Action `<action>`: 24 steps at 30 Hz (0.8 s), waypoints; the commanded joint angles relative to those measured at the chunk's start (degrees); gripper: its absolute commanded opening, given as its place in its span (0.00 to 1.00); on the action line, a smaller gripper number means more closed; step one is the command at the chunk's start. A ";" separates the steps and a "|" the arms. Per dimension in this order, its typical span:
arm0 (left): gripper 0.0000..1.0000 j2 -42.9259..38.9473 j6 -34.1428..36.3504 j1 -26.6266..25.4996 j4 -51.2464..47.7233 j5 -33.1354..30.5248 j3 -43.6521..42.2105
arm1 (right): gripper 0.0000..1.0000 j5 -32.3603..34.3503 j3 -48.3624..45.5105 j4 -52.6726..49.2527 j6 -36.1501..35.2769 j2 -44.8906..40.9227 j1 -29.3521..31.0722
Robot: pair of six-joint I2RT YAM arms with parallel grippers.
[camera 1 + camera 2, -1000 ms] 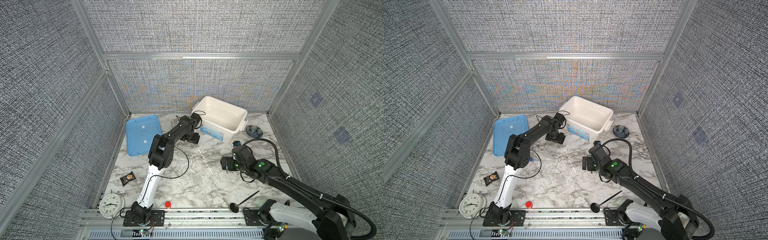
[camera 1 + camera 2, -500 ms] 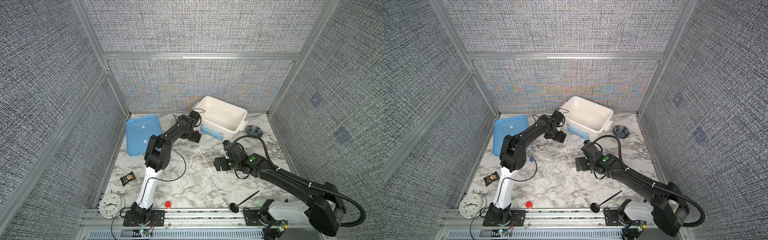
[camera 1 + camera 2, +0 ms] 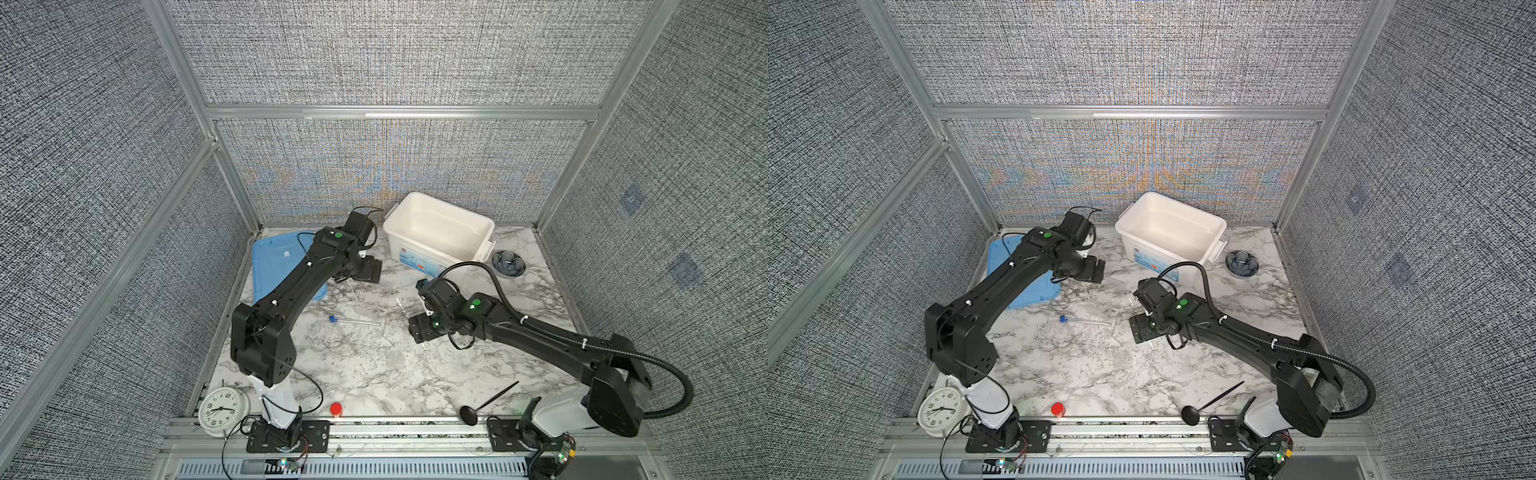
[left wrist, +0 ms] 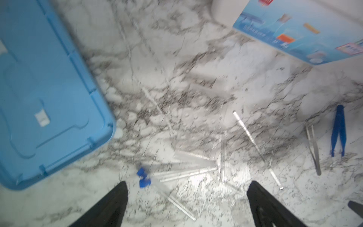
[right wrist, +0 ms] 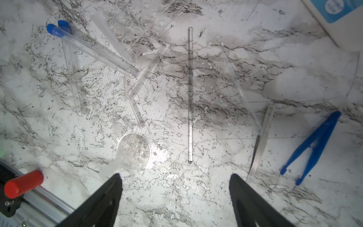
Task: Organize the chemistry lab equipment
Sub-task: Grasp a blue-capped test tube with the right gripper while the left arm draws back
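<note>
On the marble tabletop [image 3: 374,374], the white bin [image 3: 399,245] stands at the back with the blue lid [image 3: 270,266] flat to its left and a grey-blue dish [image 3: 508,263] to its right. A clock [image 3: 218,411], a red cylinder [image 3: 336,408] and a black ladle [image 3: 468,414] sit along the front edge, well apart from the lab things, which lie scattered mid-tabletop between the two arms. The two tubes [image 5: 94,50] lie flat with their blue caps together and their bodies spreading in a V, one open end reaching the edge of the clear rack [image 5: 135,29], which also lies flat. A bent clear strip [image 5: 145,78] and a round clear disc [image 5: 134,151] lie between the tubes and the rod [image 5: 190,94]. The rod's long axis runs straight out from the gap of the right end effector [image 5: 175,175], which hangs over it with its jaws spread wide and gripping nothing. The tweezers [image 5: 261,141] and forceps [image 5: 314,145] lie side by side nearer the bin, the forceps' tips toward that end effector, the tweezers' joined end just beside one finger. The left end effector [image 4: 188,183] hovers near the lid's corner, likewise gaping and empty.
</note>
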 commanded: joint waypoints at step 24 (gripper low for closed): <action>0.93 -29.06 -11.40 36.97 3.54 30.01 -38.00 | 0.73 -17.34 48.72 4.54 -41.27 45.22 7.25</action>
